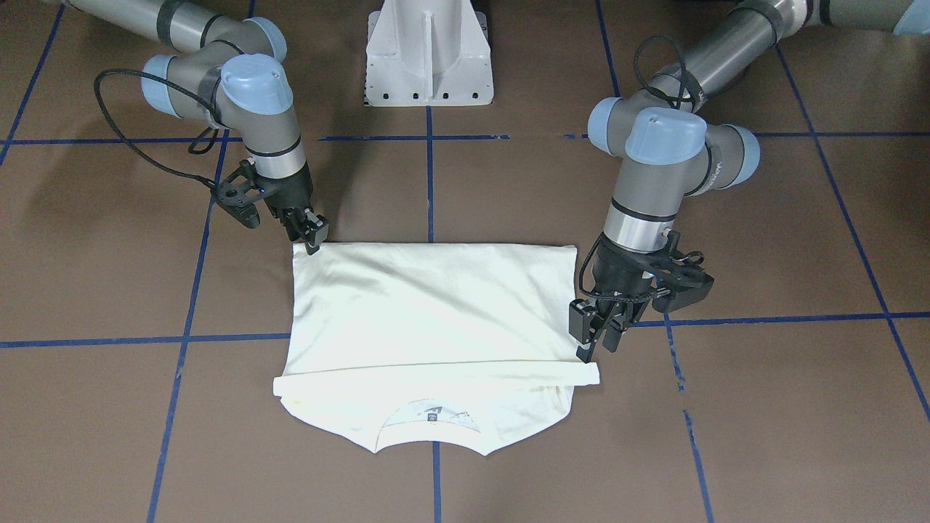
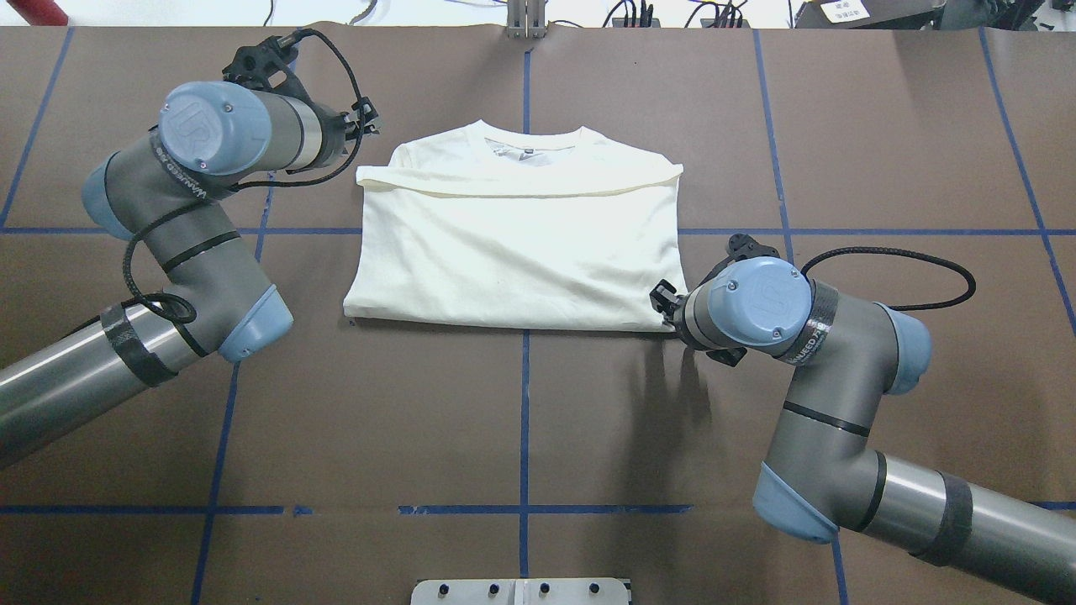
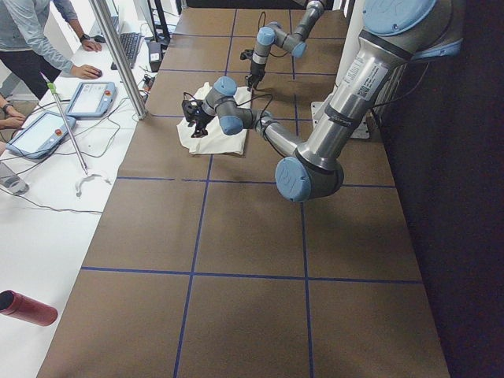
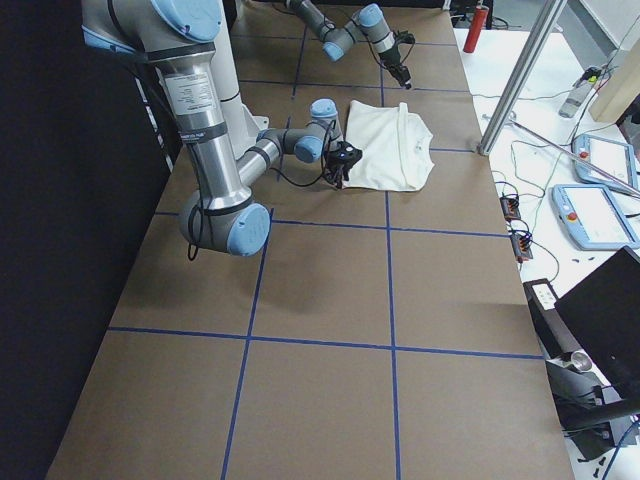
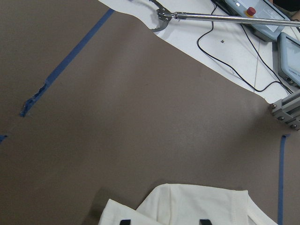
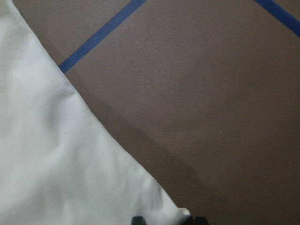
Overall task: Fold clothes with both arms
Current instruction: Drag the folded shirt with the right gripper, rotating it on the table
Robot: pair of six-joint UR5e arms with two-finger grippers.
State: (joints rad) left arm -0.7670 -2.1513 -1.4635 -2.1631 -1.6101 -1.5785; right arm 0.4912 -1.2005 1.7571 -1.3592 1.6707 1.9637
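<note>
The cream T-shirt (image 1: 429,312) lies folded on the brown table with its plain side up, and the printed neck label is visible. Its collar (image 2: 530,147) points away from the robot, and a sleeve is folded across below it. My left gripper (image 1: 596,350) hovers over the sleeve-fold end at the shirt's far left corner (image 2: 361,175). In the left wrist view its fingertips (image 5: 124,221) stand wide apart above the cloth (image 5: 197,206). My right gripper (image 1: 314,243) is at the near right hem corner (image 2: 660,315). That corner (image 6: 180,213) lies between its parted fingertips (image 6: 137,219).
The white pedestal base (image 1: 429,54) stands at the robot's edge of the table. Blue tape lines (image 2: 525,403) cross the brown surface. Beyond the far edge are a metal post (image 4: 520,75), control tablets (image 3: 83,98), an operator (image 3: 35,39) and a red bottle (image 3: 27,307).
</note>
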